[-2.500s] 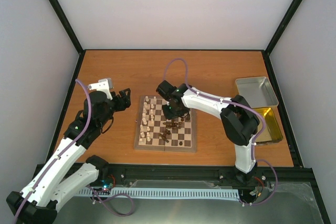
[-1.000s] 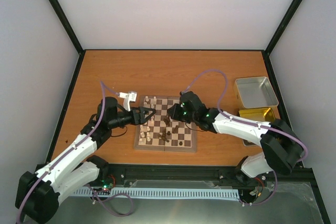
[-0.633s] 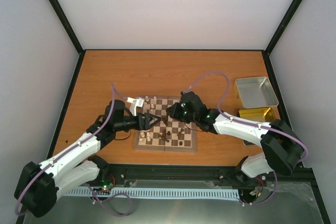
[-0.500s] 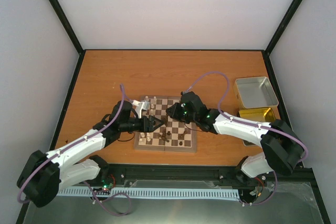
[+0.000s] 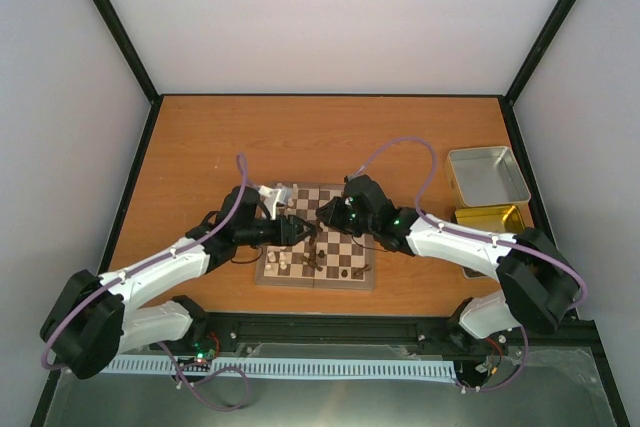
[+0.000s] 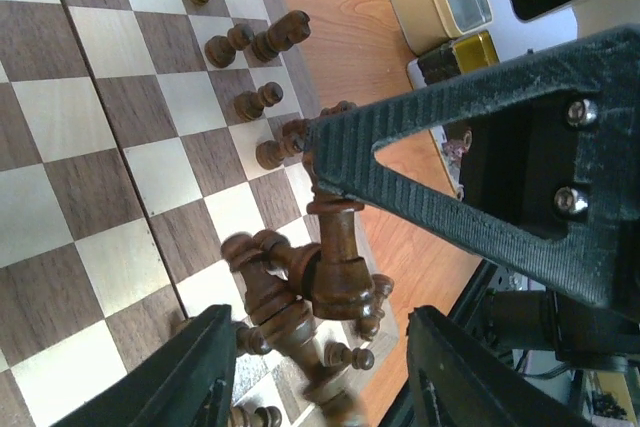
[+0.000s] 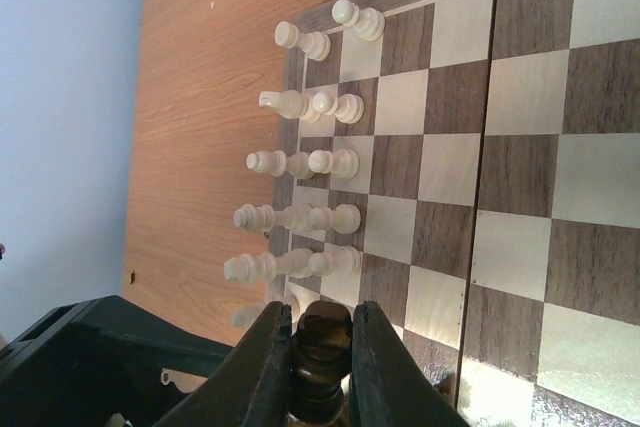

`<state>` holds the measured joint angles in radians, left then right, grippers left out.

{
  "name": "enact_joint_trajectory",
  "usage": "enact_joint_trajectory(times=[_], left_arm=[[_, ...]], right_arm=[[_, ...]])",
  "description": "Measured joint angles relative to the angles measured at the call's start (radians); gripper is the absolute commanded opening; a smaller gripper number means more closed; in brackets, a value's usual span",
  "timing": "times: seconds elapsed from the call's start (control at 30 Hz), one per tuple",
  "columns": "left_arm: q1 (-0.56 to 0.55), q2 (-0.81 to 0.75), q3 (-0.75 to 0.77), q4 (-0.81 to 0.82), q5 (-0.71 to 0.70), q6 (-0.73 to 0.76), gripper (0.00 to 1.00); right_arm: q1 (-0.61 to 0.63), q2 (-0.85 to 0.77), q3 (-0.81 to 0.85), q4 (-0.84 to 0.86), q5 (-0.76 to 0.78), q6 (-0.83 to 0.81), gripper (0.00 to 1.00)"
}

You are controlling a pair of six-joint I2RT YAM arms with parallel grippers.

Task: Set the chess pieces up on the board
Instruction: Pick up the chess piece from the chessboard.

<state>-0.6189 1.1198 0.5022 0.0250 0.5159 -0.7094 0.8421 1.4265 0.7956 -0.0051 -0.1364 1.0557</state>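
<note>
Orange table, board at its middle. Right claw clamped on one dark piece, over the board. Left claw jaws apart, that piece just ahead between them. More dark pieces heaped on the squares below. Cream pieces ranked along the board's left edge.

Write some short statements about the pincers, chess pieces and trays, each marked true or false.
1. The right pincer grips a dark chess piece. True.
2. The left pincer is shut tight. False: its fingers stand apart.
3. The cream-white pieces are lined up at one edge of the board. True.
4. The silver tray and the gold tray lie left of the board. False: they lie to its right.
</note>
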Motion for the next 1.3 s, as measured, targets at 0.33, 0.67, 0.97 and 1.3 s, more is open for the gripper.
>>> enact_joint_trajectory(times=[0.33,0.67,0.97,1.3], left_arm=[[-0.003,0.039,0.014,0.006,-0.012,-0.010,0.37],[-0.010,0.018,0.014,0.024,0.000,-0.002,0.64],[-0.011,-0.053,-0.020,0.141,0.034,0.005,0.78],[-0.011,-0.271,-0.088,0.225,0.011,-0.001,0.88]], right_arm=[[0.000,-0.033,-0.021,0.000,0.004,0.007,0.05],[-0.002,-0.056,-0.060,0.033,-0.007,0.027,0.04],[-0.011,-0.093,-0.066,0.119,-0.074,0.050,0.05],[-0.027,-0.183,-0.066,0.154,-0.106,0.068,0.05]])
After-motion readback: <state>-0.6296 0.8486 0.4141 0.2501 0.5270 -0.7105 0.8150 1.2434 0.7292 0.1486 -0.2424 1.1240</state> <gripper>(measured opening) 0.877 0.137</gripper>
